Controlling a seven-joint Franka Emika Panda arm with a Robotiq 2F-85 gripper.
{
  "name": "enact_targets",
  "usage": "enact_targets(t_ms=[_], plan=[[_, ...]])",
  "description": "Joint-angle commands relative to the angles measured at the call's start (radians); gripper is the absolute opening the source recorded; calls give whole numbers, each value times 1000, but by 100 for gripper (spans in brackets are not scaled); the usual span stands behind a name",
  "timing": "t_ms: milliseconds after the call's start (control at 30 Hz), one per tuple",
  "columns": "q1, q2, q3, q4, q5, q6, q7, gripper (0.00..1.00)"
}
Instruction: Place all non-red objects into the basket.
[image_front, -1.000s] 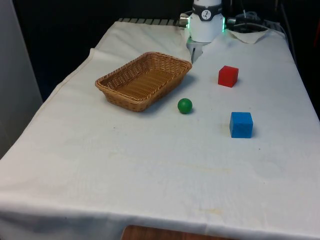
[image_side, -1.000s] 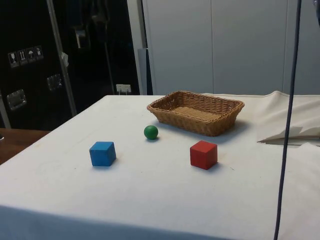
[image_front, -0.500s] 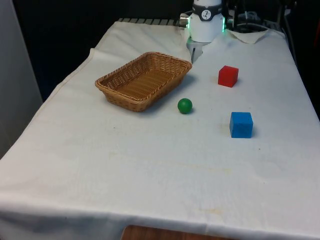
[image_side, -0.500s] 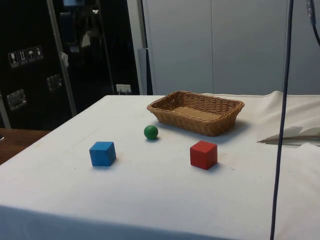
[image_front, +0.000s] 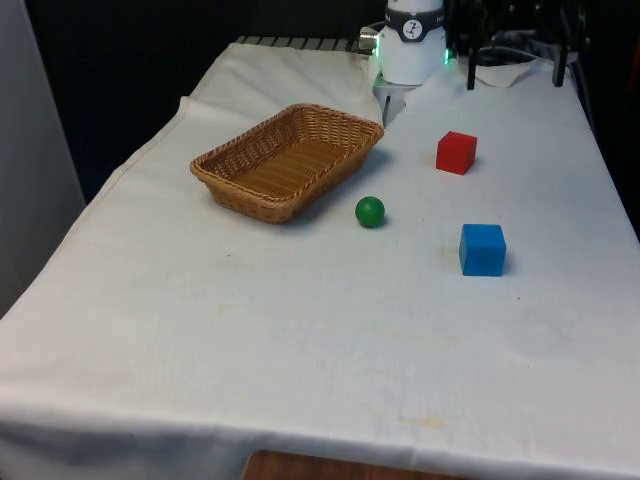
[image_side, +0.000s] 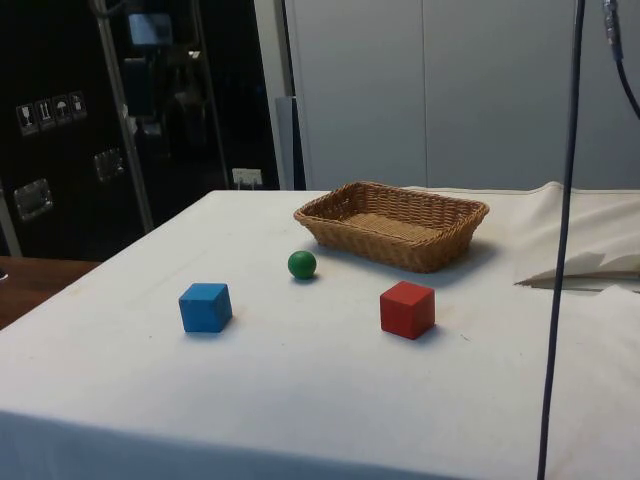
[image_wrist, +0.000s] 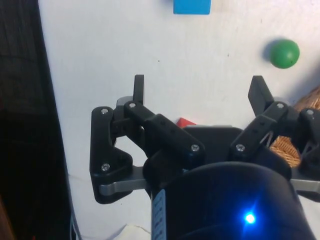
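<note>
A woven basket (image_front: 287, 160) (image_side: 395, 225) stands on the white cloth toward the front view's left. Just off its near corner lies a green ball (image_front: 370, 211) (image_side: 302, 264). A red cube (image_front: 456, 152) (image_side: 407, 309) and a blue cube (image_front: 483, 249) (image_side: 206, 307) sit toward the front view's right. My gripper (image_wrist: 198, 89) (image_front: 513, 78) hangs open and empty, high over the far end of the table above the red cube (image_wrist: 186, 121). From the wrist I see the blue cube (image_wrist: 192, 6) and the green ball (image_wrist: 285, 53) beyond the fingertips (image_wrist: 139, 86).
A folded part of the cloth (image_side: 590, 255) bulges at the robot's end of the table. A dark cable (image_side: 556, 250) hangs down in the side view. The table's edge (image_wrist: 45, 100) runs close beside the gripper in the wrist view.
The gripper has come into the front view at its top edge, with its fingers spread. The basket, ball and cubes lie where they were.
</note>
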Motion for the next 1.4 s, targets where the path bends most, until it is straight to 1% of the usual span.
enact_targets(t_ms=[0, 167, 233, 267, 300, 400, 533, 567, 600, 633, 767, 800, 833, 867, 900, 1067, 1133, 1167, 1200, 1367], plan=[[-3, 5, 3, -5, 13, 22, -8, 100], [-3, 15, 2, -9, 11, 40, -9, 100], [-5, 22, 1, -7, 9, 43, -10, 100], [-2, 19, -1, -8, 1, 36, -2, 100], [-5, 23, 0, -7, 8, 44, -8, 100], [-3, 25, -1, -9, 6, 44, -1, 100], [-1, 39, 0, 3, 3, 45, 9, 100], [1, 51, 2, 15, 0, 46, 13, 100], [-2, 41, 2, 4, 1, 48, 7, 100], [2, 57, 3, 21, -1, 46, 15, 100], [5, 91, 5, 61, -7, 40, 21, 100], [7, 107, 6, 81, -7, 37, 22, 100], [8, 113, 6, 90, -7, 36, 23, 100], [4, 107, 7, 79, -2, 45, 15, 100], [9, 119, 6, 97, -7, 35, 23, 100], [12, 159, 8, 140, -3, 37, 16, 100], [12, 171, 9, 152, -1, 38, 14, 100], [12, 162, 8, 143, -2, 43, 14, 100], [11, 177, 9, 158, 0, 40, 10, 100], [6, 204, 11, 176, 5, 48, -12, 100]])
